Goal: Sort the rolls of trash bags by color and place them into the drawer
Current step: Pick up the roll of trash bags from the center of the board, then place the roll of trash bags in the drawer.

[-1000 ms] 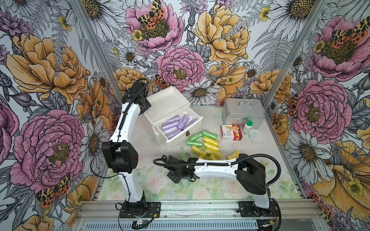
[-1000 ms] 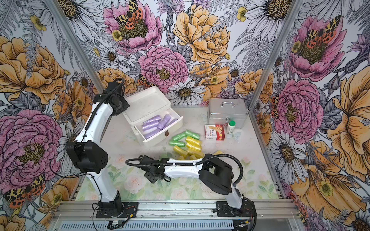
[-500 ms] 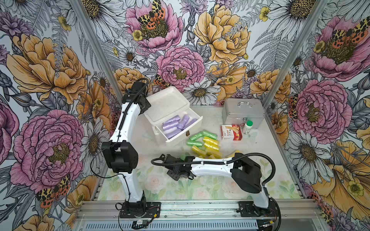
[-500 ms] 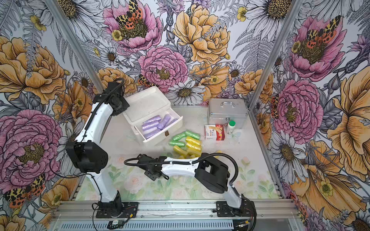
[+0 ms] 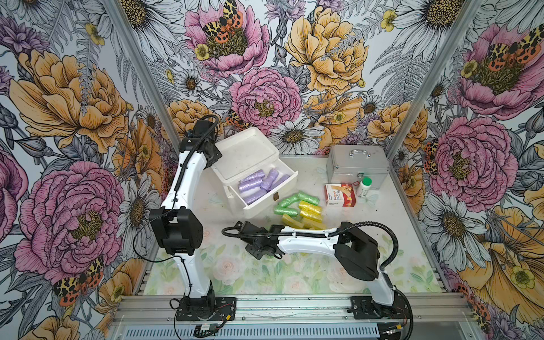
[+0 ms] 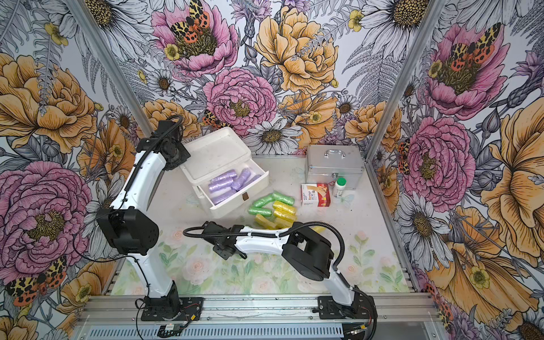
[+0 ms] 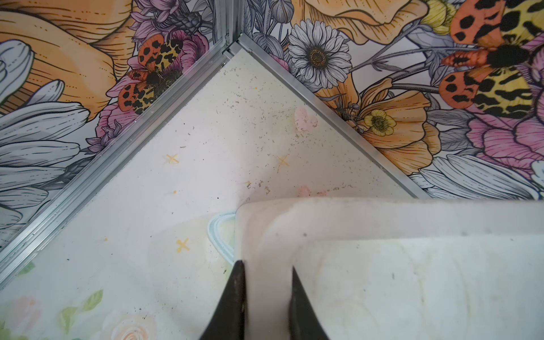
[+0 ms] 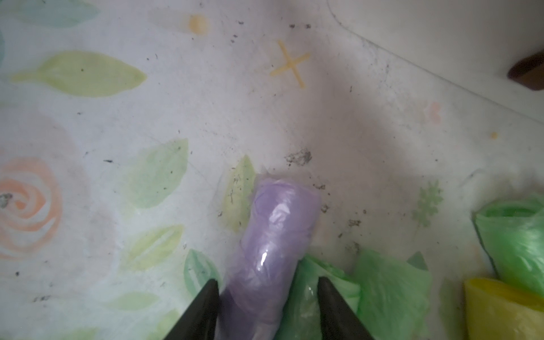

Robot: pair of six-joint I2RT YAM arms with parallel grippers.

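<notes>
My right pincer (image 8: 268, 282) stands parted astride one lilac roll (image 8: 279, 223) lying on the table (image 8: 206, 117). One fingertip is against the roll and the other is over a green roll (image 8: 341, 272) touching its side, so nothing is pinched. My left pincer (image 7: 268, 265) is clenched on the rim of the white box (image 7: 382, 217). Its drawer (image 5: 265, 203) stands pulled out and holds only lilac rolls (image 5: 256, 184). Just beside the drawer front, green rolls (image 5: 297, 198) and yellow rolls (image 5: 309, 207) lie heaped on the table.
</notes>
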